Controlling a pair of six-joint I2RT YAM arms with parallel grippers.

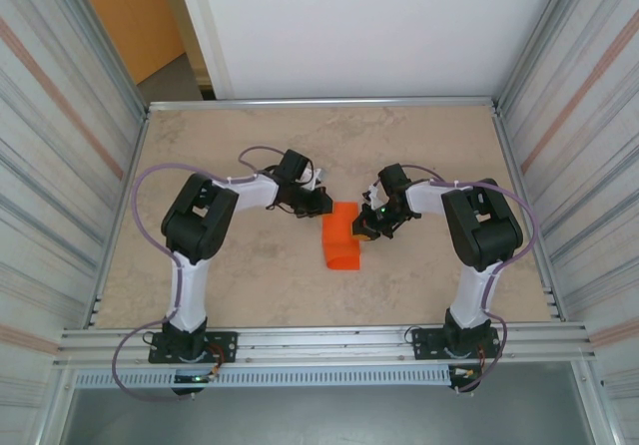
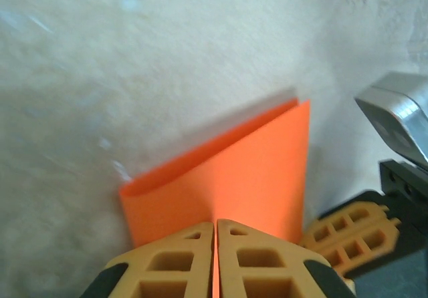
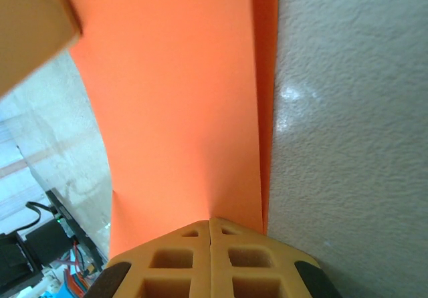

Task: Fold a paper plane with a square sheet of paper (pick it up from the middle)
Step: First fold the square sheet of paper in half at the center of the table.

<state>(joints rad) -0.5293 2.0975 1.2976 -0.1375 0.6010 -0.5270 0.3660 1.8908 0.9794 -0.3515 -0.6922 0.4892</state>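
**paperjam:** Reading this from the arm bases outward: how far along is it?

**yam_lurker:** Early, I reckon. The first thing you hit is the square sheet of paper [image 1: 341, 240], bright orange, about mid-table [image 1: 250, 295] between the two arms. Its near end sits low, but I can't tell if it's actually touching the surface. It's doubled over. The left wrist view shows two layers with a soft rounded bend down one side, and the free edges almost line up. So the fold in half looks basically done, just not pressed sharp.

**paperjam:** And the grippers?

**yam_lurker:** Both are on the far part of the sheet, close beside each other. The left gripper [image 2: 215, 234] comes in from the left, pads pressed together and sliding on top of the orange paper. The right gripper [image 3: 210, 228] comes in from the right, jaws shut and pressing down on the sheet.

**paperjam:** So what's left?

**yam_lurker:** Pretty much everything, at a guess. The centre crease needs flattening, then the corners go in for a nose, then the wings. There's no point and no wings anywhere yet. Beyond the grippers there's beige tabletop back to the white back wall [image 1: 359, 26].
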